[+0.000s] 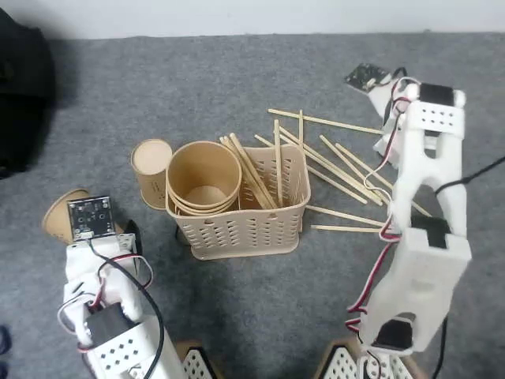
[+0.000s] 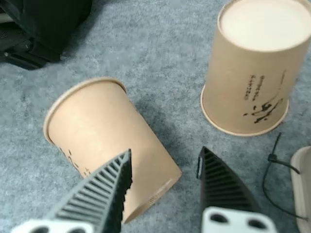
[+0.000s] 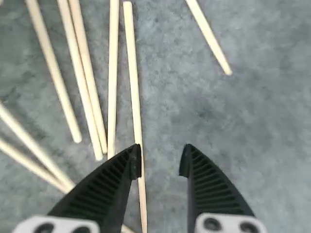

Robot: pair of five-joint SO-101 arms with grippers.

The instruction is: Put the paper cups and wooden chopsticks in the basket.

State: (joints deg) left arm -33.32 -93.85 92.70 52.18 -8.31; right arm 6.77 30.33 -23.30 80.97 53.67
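Note:
A beige slotted basket (image 1: pixel 241 229) stands mid-floor with stacked paper cups (image 1: pixel 203 185) and several wooden chopsticks (image 1: pixel 260 174) inside. One paper cup (image 2: pixel 255 63) stands upside down beside the basket. Another paper cup (image 2: pixel 107 141) lies on its side at the left. My left gripper (image 2: pixel 165 153) is open just above this lying cup's base end, not touching it. More loose chopsticks (image 1: pixel 347 170) lie scattered right of the basket. Over them my right gripper (image 3: pixel 159 162) is open, one fingertip (image 3: pixel 130 162) above a chopstick (image 3: pixel 132 97), with nothing held.
A black bag (image 1: pixel 24 87) sits at the far left. The floor is grey carpet (image 1: pixel 237 87). The right arm (image 1: pixel 426 174) stretches over the chopsticks to the right of the basket. The left arm (image 1: pixel 102 300) is at the near left.

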